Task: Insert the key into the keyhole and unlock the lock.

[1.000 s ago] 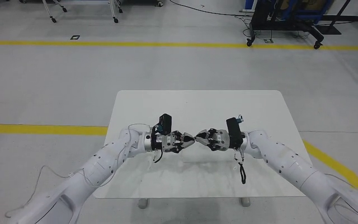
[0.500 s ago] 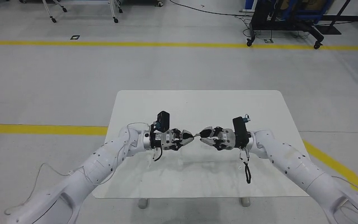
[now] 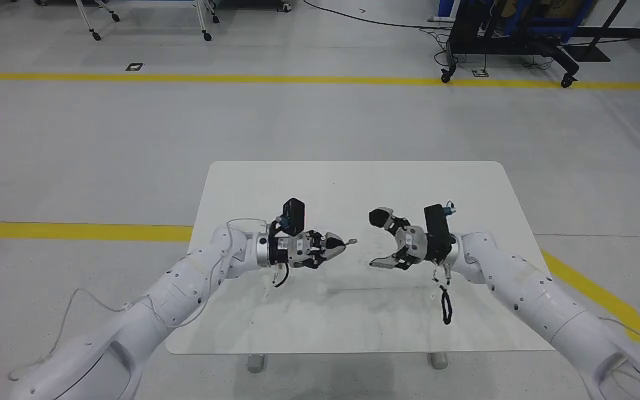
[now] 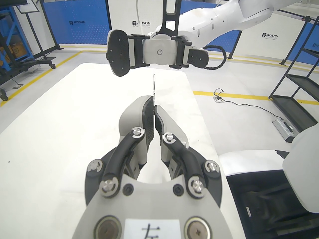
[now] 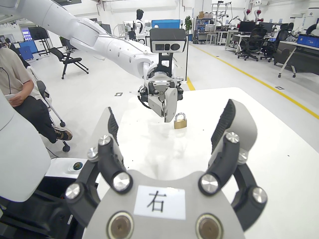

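The left hand (image 3: 340, 244) pinches the key (image 4: 154, 85) left of centre. The right hand (image 3: 381, 240), spread, faces it. The padlock (image 5: 180, 121) sits on the worktop (image 3: 300, 190).

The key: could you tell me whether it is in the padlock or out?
Out: the left gripper pinches the key, apart from the padlock on the table.

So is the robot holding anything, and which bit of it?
Left gripper pinches the key by one end, the rest sticking out past its fingers. Right gripper is open, holding nothing.
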You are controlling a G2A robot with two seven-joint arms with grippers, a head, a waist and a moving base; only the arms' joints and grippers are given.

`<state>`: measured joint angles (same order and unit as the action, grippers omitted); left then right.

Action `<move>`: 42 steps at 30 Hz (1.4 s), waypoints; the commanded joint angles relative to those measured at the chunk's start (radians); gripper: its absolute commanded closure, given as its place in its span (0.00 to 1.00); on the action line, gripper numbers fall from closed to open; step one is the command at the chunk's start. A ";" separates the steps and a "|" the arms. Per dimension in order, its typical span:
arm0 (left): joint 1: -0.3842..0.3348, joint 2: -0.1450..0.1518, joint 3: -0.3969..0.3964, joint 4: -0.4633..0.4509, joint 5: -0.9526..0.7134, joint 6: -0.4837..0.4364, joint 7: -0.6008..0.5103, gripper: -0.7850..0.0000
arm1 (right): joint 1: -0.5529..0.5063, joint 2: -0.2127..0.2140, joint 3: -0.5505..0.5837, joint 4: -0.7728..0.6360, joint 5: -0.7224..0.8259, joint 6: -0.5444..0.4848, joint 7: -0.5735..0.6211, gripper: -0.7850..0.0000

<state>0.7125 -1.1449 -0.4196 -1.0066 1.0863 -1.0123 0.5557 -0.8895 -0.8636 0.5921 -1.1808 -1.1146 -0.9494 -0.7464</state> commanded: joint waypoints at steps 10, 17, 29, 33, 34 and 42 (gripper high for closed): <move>0.005 -0.020 -0.018 -0.021 0.072 0.104 -0.136 1.00 | -0.132 0.079 0.170 -0.314 -0.168 0.335 0.458 0.76; 0.022 -0.028 -0.038 -0.030 0.103 0.147 -0.158 1.00 | -0.188 0.104 0.240 -0.376 -0.154 0.257 0.541 0.89; 0.038 -0.036 -0.072 -0.033 0.144 0.128 -0.168 1.00 | -0.176 0.086 0.244 -0.376 -0.136 0.203 0.648 0.69; 0.043 -0.038 -0.081 -0.033 0.158 0.126 -0.170 1.00 | -0.169 0.077 0.240 -0.377 -0.138 0.193 0.669 0.67; 0.045 -0.039 -0.083 -0.033 0.160 0.125 -0.171 1.00 | -0.168 0.075 0.240 -0.375 -0.136 0.192 0.673 0.69; 0.054 -0.044 -0.102 -0.035 0.177 0.118 -0.175 1.00 | -0.156 0.059 0.234 -0.362 -0.123 0.173 0.697 0.76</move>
<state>0.7657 -1.1886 -0.5194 -1.0407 1.2603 -0.8937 0.3811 -1.0477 -0.8027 0.8277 -1.5450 -1.2393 -0.7737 -0.0524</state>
